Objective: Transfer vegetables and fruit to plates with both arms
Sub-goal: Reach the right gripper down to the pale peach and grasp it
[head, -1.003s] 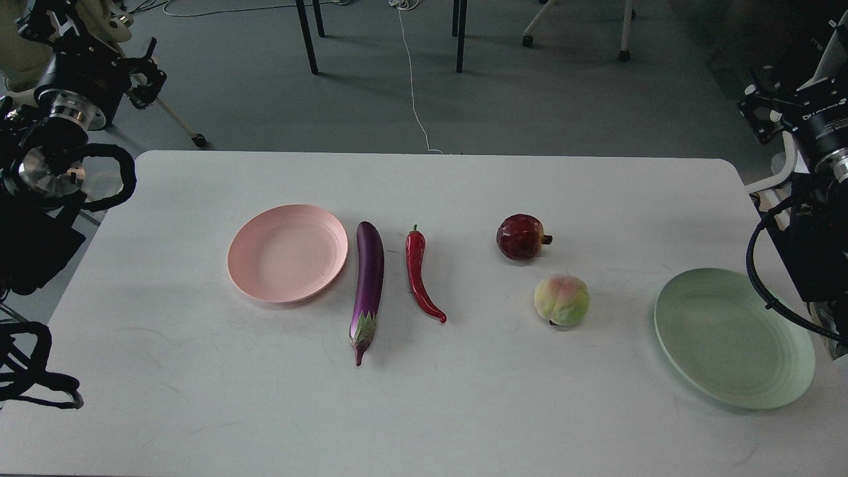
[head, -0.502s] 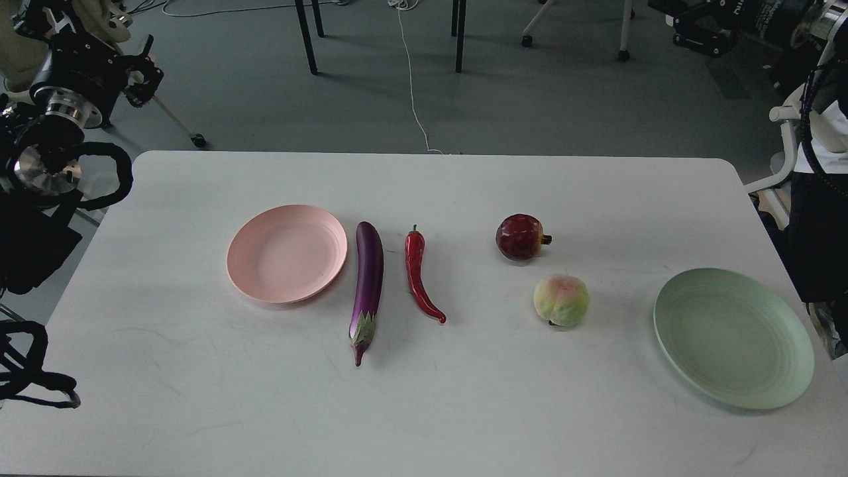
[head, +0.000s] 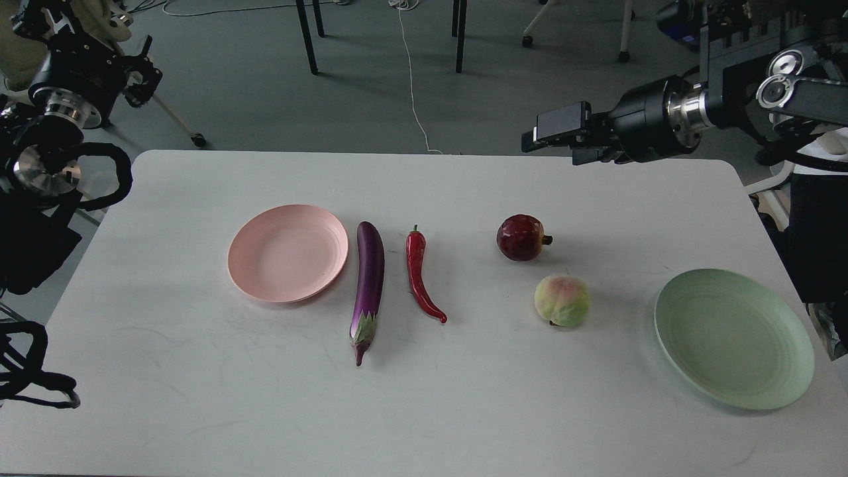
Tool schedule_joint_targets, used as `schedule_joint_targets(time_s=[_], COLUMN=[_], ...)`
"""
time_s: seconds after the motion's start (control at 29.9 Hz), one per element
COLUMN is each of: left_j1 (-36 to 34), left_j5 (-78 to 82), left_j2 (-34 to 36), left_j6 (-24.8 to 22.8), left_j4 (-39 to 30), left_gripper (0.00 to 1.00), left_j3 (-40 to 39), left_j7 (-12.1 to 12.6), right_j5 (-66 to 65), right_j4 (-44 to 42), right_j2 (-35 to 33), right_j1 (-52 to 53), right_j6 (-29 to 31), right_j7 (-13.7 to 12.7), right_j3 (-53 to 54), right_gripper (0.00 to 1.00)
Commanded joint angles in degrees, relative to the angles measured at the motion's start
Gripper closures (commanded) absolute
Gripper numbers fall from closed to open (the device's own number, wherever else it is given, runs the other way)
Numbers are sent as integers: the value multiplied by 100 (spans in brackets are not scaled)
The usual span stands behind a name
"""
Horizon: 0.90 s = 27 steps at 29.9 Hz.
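The purple eggplant and the red chili pepper lie side by side mid-table, right of the empty pink plate. The dark red pomegranate and the yellow-green peach sit right of centre. The empty mint green plate lies at the right edge. My right gripper points left above the table's far edge, behind the pomegranate, holding nothing; its fingers cannot be told apart. My left gripper hangs off the table's far left corner, dark and small.
The white table has bare surface along its front. Chair and table legs and a white cable are on the floor behind. My left arm's cables hang at the left edge.
My right arm has swung from the top right corner down and left, so its gripper now hovers over the table's far edge. The left arm and all the objects have not moved.
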Motion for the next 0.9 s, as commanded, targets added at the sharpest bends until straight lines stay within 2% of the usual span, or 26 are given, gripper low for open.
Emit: schedule_joint_targets(time_s=[0.0,0.2,0.4,0.87], left_j1=[-1,17,26,70], left_j5=[0,-9,0,0], left_j2=[-2,68,112,138], left_j6=[0,0,0,0], left_j4=[0,0,0,8], left_gripper=[2,2,2,2], left_j3=[-6,-6,-6,12], left_j7=[-8,-8,-8,1], right_j5=[-900,-1701,-1711,-1693], right_j4=[140,149,35,-817], right_j2=[305,613,788,1526], right_j1=[11,-261,-604,-1307], right_j6=[-2,-270,-420,-455], right_j7=[67,164,181,181], right_j3=[-424,-926,-944,-935], right_gripper=[1,1,1,2])
